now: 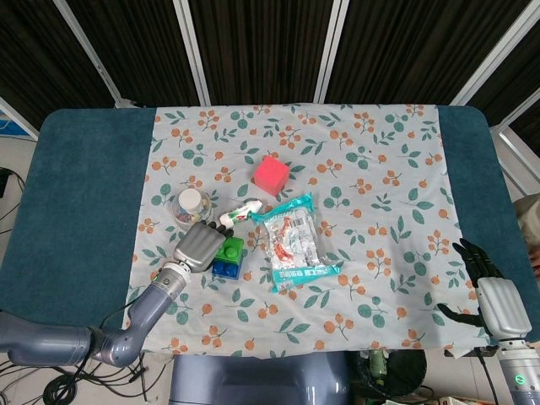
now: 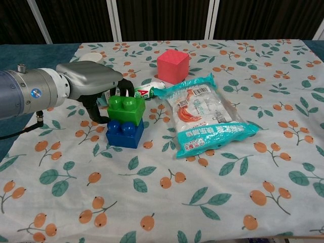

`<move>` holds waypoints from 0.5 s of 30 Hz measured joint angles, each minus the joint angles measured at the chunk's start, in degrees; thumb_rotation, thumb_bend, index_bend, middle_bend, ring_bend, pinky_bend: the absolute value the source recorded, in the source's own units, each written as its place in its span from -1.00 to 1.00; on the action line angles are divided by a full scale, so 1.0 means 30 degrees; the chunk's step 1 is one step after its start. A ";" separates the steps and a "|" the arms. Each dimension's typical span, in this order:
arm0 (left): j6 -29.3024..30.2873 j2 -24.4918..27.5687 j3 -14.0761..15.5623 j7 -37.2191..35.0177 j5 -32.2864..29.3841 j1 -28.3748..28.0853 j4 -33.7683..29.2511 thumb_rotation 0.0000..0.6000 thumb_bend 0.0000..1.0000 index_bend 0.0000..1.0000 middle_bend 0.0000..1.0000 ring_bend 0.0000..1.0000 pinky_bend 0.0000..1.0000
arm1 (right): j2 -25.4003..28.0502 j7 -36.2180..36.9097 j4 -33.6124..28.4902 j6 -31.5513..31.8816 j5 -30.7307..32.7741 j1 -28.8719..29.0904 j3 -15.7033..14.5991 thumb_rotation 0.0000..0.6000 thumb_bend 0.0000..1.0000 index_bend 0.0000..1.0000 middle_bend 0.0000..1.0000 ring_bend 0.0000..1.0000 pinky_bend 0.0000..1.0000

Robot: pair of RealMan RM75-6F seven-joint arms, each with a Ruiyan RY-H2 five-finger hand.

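A green brick [image 1: 229, 249] [image 2: 126, 108] sits stacked on a blue brick [image 1: 225, 268] [image 2: 124, 134] on the flowered cloth. My left hand [image 1: 199, 245] [image 2: 93, 81] is at the green brick's left side, fingers curled round its back and thumb low against it, gripping it. My right hand [image 1: 489, 291] hangs off the table's front right corner, fingers spread, holding nothing; the chest view does not show it.
A snack bag [image 1: 293, 245] [image 2: 207, 116] lies just right of the bricks. Behind them are a small white bottle [image 1: 240, 211] [image 2: 147, 90], a round clear jar [image 1: 191, 205] and a red cube [image 1: 271, 174] [image 2: 173, 66]. The flowered cloth [image 1: 380, 169] covers the blue table.
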 measured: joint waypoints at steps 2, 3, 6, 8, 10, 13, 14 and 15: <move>-0.0013 -0.0034 -0.0024 -0.0023 0.0044 0.0010 0.0013 1.00 -0.29 -0.22 -0.30 -0.44 -0.23 | 0.0001 0.0032 -0.0001 0.0007 -0.0008 0.0000 0.0000 1.00 -0.57 -0.95 -1.00 -1.00 -0.58; -0.0006 -0.0040 -0.0030 -0.0026 0.0077 0.0013 0.0012 1.00 -0.30 -0.24 -0.32 -0.46 -0.26 | 0.0001 0.0037 0.0005 0.0018 -0.0014 -0.0002 0.0002 1.00 -0.57 -0.95 -1.00 -1.00 -0.58; 0.0109 -0.0043 -0.0085 -0.0062 0.0247 0.0045 -0.0019 1.00 -0.46 -0.45 -0.50 -0.62 -0.40 | -0.0004 0.0034 0.0021 0.0023 -0.0006 -0.0005 0.0006 1.00 -0.57 -0.95 -1.00 -1.00 -0.58; 0.0330 0.0021 -0.0171 -0.0114 0.0394 0.0105 -0.0120 1.00 -0.63 -0.65 -0.67 -0.75 -0.52 | -0.0006 0.0027 0.0030 0.0034 -0.0007 -0.0003 0.0013 1.00 -0.57 -0.95 -1.00 -1.00 -0.58; 0.0515 0.0117 -0.0255 -0.0177 0.0533 0.0174 -0.0233 1.00 -0.77 -0.82 -0.83 -0.85 -0.62 | -0.0003 0.0035 0.0027 0.0034 -0.0006 -0.0008 0.0007 1.00 -0.57 -0.95 -1.00 -1.00 -0.58; 0.0673 0.0324 -0.0409 -0.0498 0.0755 0.0318 -0.0467 1.00 -0.93 -0.97 -0.99 -0.96 -0.75 | -0.0002 0.0015 0.0024 0.0042 -0.0003 -0.0011 0.0008 1.00 -0.57 -0.95 -1.00 -1.00 -0.58; 0.0713 0.0455 -0.0464 -0.0655 0.0892 0.0383 -0.0600 1.00 -0.96 -0.99 -1.00 -0.99 -0.79 | -0.0004 0.0003 0.0024 0.0047 -0.0009 -0.0014 0.0004 1.00 -0.57 -0.95 -1.00 -1.00 -0.58; 0.0749 0.0550 -0.0505 -0.0786 0.1020 0.0435 -0.0703 1.00 -0.98 -1.00 -1.00 -1.00 -0.82 | -0.0004 -0.0010 0.0024 0.0054 -0.0017 -0.0017 0.0000 1.00 -0.57 -0.95 -1.00 -1.00 -0.58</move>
